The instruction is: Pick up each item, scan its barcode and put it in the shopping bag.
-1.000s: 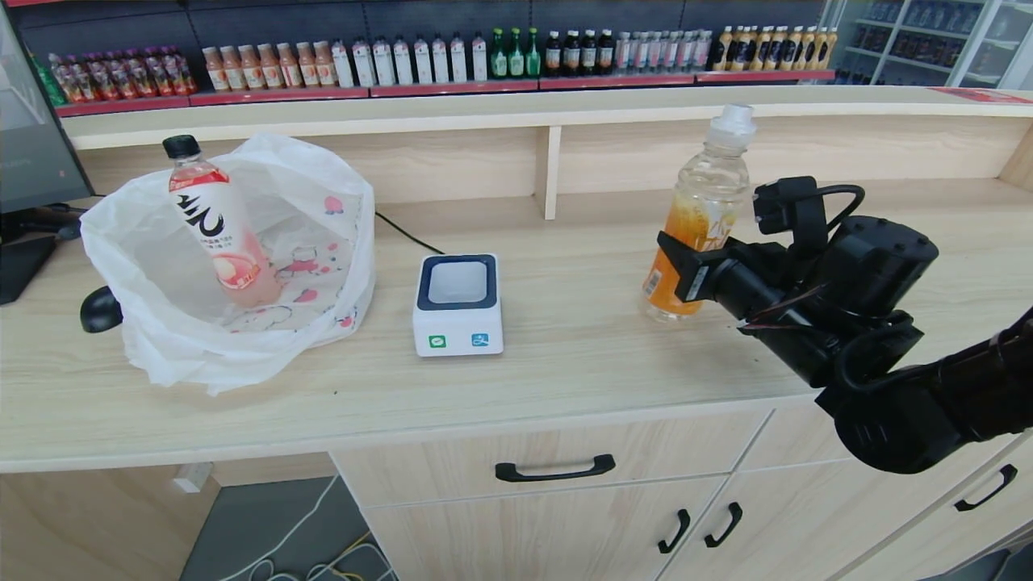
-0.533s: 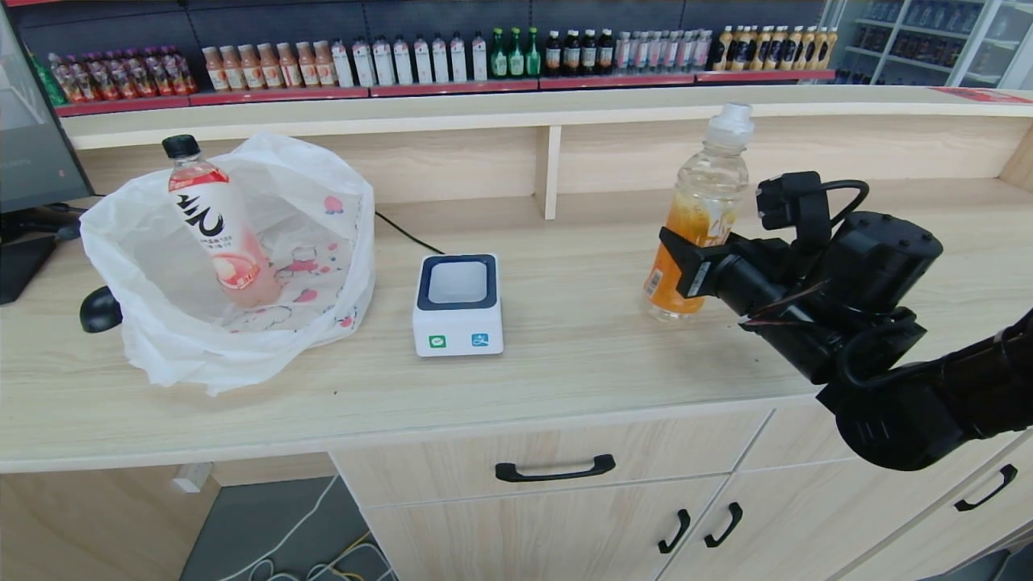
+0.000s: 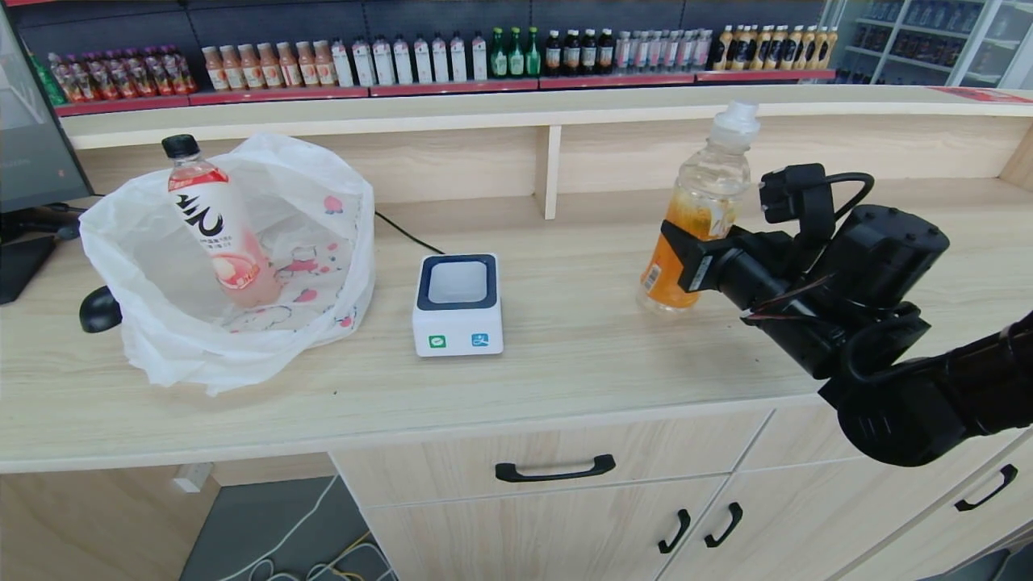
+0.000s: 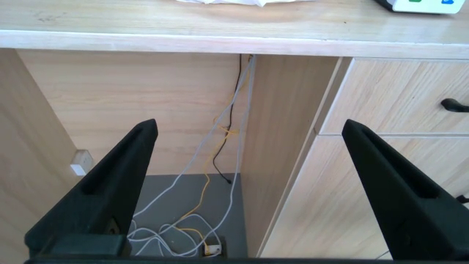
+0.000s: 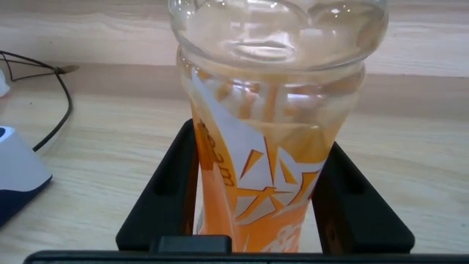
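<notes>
Lifted a little since the earlier frames, the clear plastic bottle of orange drink with a white cap [image 3: 700,210] now seems to hang just off the pale wooden counter [image 3: 565,355] at about 2 o'clock, tilted slightly, and the right gripper [image 3: 692,257] has risen with it. Nearest us, the left gripper [image 4: 249,128] is held above counter height with its fingers spread wide and nothing between them. The right gripper pinches the bottle low on its orange label. For this step we would carry the bottle toward 9 o'clock to the white box-shaped barcode scanner with a dark-rimmed window [image 3: 457,303], turn the label's pale patch, probably the barcode, down onto the window, and move smoothly so the liquid does not slosh. Farther off at 10 o'clock sits the thin white plastic shopping bag [image 3: 323,274], with a pink drink bottle with a black cap [image 3: 216,226] leaning inside. Our right wrist view shows both fingers pressed against the label; our head view hides the far one but shows the route to the scanner.
</notes>
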